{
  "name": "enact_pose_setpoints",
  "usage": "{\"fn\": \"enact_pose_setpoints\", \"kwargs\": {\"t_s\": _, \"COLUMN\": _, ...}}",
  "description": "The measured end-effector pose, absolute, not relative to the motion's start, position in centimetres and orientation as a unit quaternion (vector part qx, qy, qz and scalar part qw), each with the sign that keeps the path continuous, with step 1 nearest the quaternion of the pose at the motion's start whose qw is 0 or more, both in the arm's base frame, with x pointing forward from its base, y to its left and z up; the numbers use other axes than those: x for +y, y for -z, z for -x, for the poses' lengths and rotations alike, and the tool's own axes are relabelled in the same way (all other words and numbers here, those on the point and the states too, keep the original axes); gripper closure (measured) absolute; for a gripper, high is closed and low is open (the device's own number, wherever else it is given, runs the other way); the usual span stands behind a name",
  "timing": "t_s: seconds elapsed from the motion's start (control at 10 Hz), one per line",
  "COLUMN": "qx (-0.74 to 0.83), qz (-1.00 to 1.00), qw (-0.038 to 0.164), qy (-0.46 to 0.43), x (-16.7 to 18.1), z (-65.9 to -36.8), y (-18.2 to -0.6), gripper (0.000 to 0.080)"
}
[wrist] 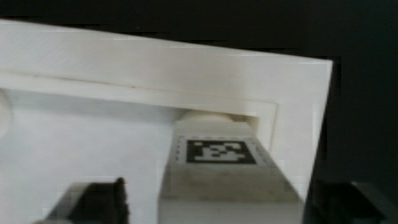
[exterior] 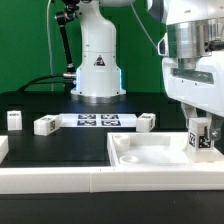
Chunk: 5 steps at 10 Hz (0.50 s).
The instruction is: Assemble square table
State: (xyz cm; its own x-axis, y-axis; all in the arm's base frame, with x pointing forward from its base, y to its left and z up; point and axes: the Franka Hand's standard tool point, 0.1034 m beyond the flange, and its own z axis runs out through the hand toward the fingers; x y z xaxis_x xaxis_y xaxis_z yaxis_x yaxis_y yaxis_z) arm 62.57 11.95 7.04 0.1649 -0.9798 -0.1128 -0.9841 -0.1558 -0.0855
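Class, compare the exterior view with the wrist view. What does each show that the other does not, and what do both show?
Only the exterior view: the robot base, the marker board, three loose legs on the black surface, and the white rail in front.

Only the wrist view: dark fingers standing clear of the standing leg on either side, and that leg's tag seen close up.

Both: the gripper over the standing leg, which sits at a corner of the table top.
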Motion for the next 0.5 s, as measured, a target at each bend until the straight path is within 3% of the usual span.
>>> {"fn": "enact_pose_setpoints", "kwargs": {"t_s": 0.1, "qx": 0.63, "qz": 0.774, "qw": 0.066, "qy": -0.018, "x": 11.92, "z": -62.52, "y": -7.03, "gripper": 0.0253}}
{"fn": "enact_pose_setpoints", "kwargs": {"t_s": 0.2, "qx": 0.604, "qz": 0.794, "qw": 0.067, "qy": -0.015, "x": 11.91, "z": -62.55, "y": -7.01, "gripper": 0.0168}}
{"fn": "enact_pose_setpoints", "kwargs": {"t_s": 0.5, "qx": 0.523, "qz": 0.85, "qw": 0.071, "qy": -0.004, "x": 12.0, "z": -62.63, "y": -6.97, "gripper": 0.015}}
